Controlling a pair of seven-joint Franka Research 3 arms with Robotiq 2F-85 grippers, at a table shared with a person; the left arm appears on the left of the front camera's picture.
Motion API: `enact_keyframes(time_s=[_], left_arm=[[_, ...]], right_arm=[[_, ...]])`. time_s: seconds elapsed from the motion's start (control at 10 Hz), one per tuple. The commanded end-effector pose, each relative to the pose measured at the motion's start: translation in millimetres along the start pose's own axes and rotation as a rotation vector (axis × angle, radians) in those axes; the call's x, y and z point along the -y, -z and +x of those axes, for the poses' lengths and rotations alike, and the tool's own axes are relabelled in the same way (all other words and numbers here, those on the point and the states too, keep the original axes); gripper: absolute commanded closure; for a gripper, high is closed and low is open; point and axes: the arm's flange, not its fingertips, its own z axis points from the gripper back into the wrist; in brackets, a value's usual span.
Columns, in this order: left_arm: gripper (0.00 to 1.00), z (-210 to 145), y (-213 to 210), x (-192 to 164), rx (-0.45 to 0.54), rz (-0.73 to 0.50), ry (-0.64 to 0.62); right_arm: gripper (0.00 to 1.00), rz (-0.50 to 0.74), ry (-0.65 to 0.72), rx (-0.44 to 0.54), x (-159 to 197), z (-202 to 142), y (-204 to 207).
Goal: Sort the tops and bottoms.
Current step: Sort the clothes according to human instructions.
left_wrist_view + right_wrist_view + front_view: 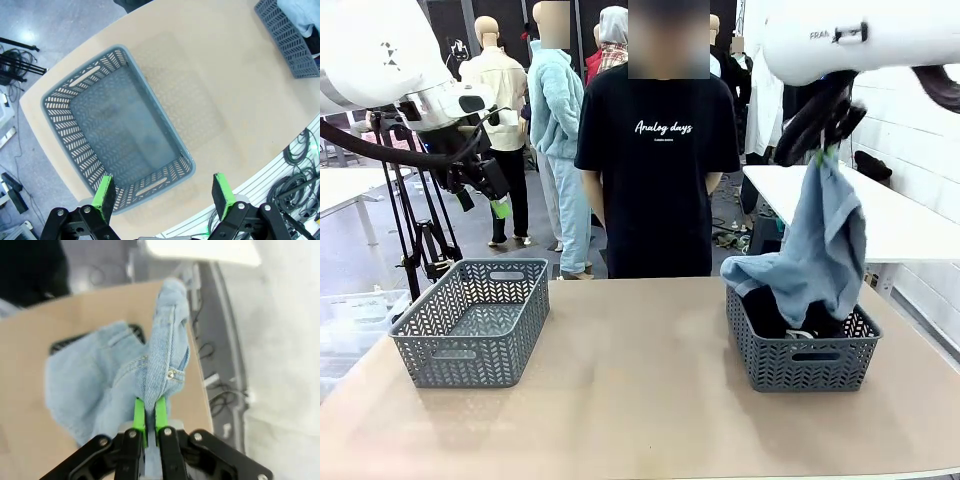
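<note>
Where table [640, 400] stands, mannequins behind (concrete floor)

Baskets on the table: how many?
2: an empty grey basket at the table's left, and a grey basket at the right holding clothes, partly draped by the lifted denim shorts.

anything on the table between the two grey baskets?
Nothing: bare tabletop between the left basket and the right basket, as the front view shows. The left wrist view shows the same bare stretch.
</note>
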Motion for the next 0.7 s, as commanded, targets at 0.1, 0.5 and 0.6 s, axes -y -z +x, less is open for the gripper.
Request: enact_keyframes(time_s=[0.1, 0.5, 0.6], left_arm=[[0.00, 0, -2, -1, 0.010, 0.003, -0.001], [0.00, 0, -2, -1, 0.010, 0.003, -0.001], [0.00, 0, -2, -1, 0.010, 0.003, -0.001]], right_arm=[[1.00, 0.141, 0.025, -0.167, -16, -7, 37], [1.00, 0.180, 0.052, -0.211, -42, -5, 91], [1.00, 0.168, 0.022, -0.216, -41, -5, 82]])
